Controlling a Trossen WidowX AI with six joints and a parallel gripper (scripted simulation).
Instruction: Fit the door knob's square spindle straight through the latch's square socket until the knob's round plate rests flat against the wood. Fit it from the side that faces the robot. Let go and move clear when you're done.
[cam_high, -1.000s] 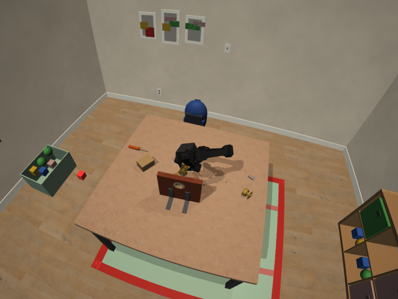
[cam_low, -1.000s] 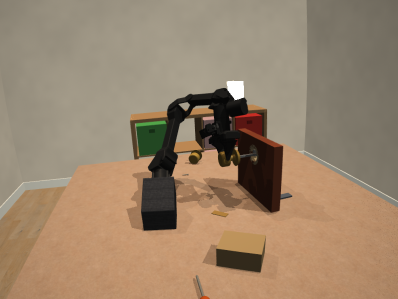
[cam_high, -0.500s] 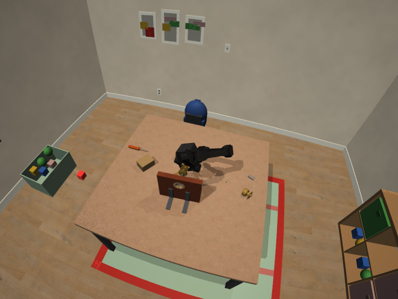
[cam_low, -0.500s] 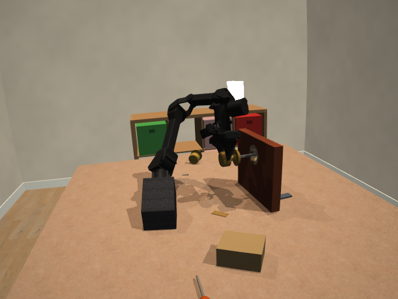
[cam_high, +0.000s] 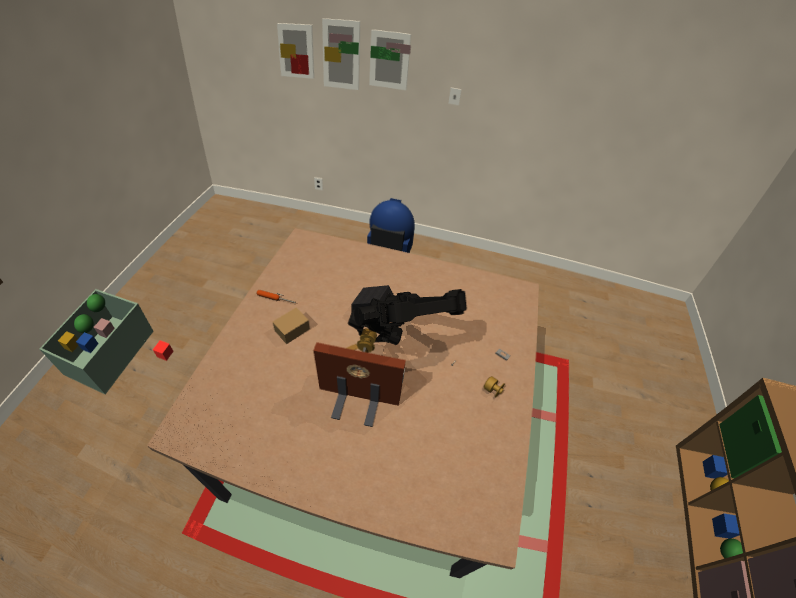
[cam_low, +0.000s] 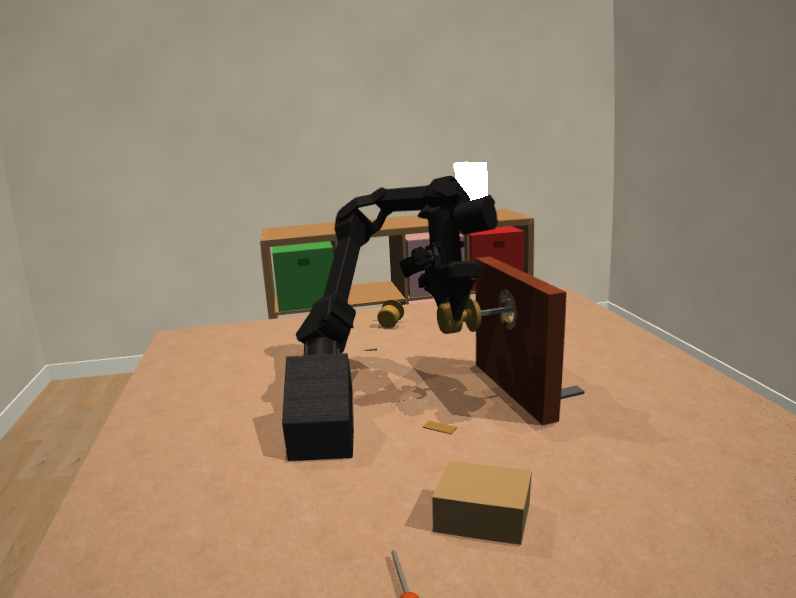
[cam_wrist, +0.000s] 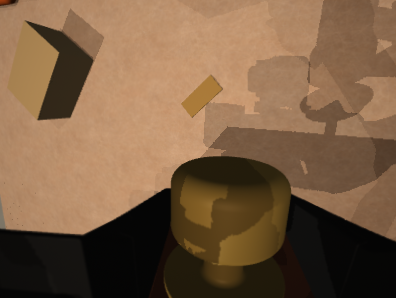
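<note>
My gripper is shut on the brass door knob, with a finger on each side of its grip. The knob's round plate faces the upright wooden board on the robot's side, with a gap between plate and wood. The grey square spindle lies about level and bridges this gap. Its far end is at the middle of the round latch; how deep it sits in the socket is hidden.
A second brass knob lies on the table. A tan block, a thin brass-coloured strip and an orange screwdriver also lie there. Two grey feet extend behind the board.
</note>
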